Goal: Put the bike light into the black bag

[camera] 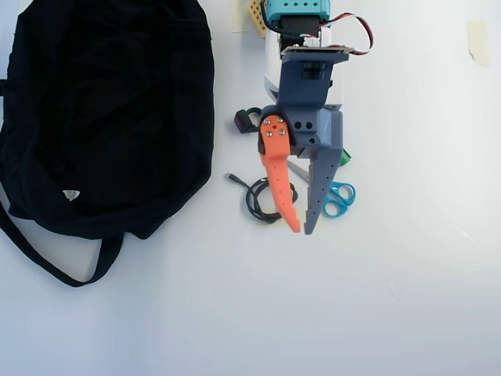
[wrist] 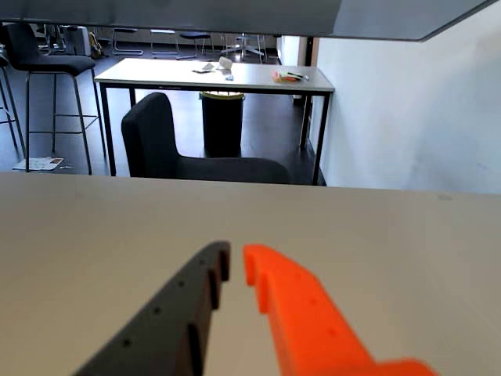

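In the overhead view the black bag [camera: 109, 110] lies at the left, large and soft, with a small white label and a strap looping out at its lower left. The bike light [camera: 246, 121], tiny and black with a round loop, lies just right of the bag, beside the arm's wrist. My gripper [camera: 302, 229], with one orange and one dark grey finger, hovers right of the bag and below the light in that view, its jaws slightly open and holding nothing. In the wrist view the gripper [wrist: 236, 261] points across the bare tabletop; bag and light are out of that view.
A coiled black cable [camera: 258, 196] lies partly under the orange finger. Blue-handled scissors [camera: 339, 198] lie right of the grey finger. The arm's base [camera: 297, 16] stands at the top. The wrist view shows a chair [wrist: 156, 141] and a far table [wrist: 211, 76] beyond the table edge.
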